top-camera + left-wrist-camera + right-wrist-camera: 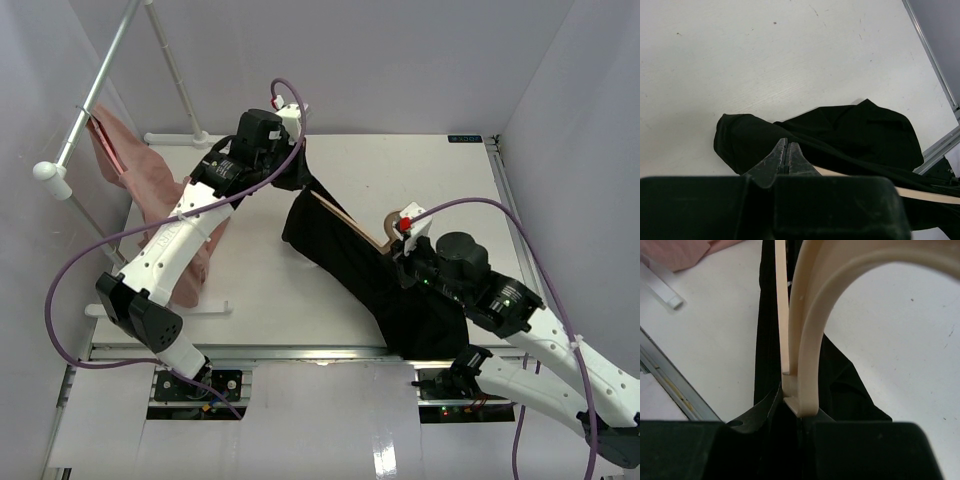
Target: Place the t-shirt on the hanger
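Seen from above, the left tool (pixel 296 168) is pinched shut on the far edge of the black t-shirt (pixel 350 265), holding it up off the desk (pixel 260 280). The right tool (pixel 392 248) clamps the hanger (pixel 352 217), whose tan shoulder lies partly inside the cloth. The left wrist view shows jaws closed tight above the dark fabric, and the right wrist view shows that tool narrowly closed on the hanger near the hook's base. I judge threading half done; next, the shirt needs drawing over the free shoulder.
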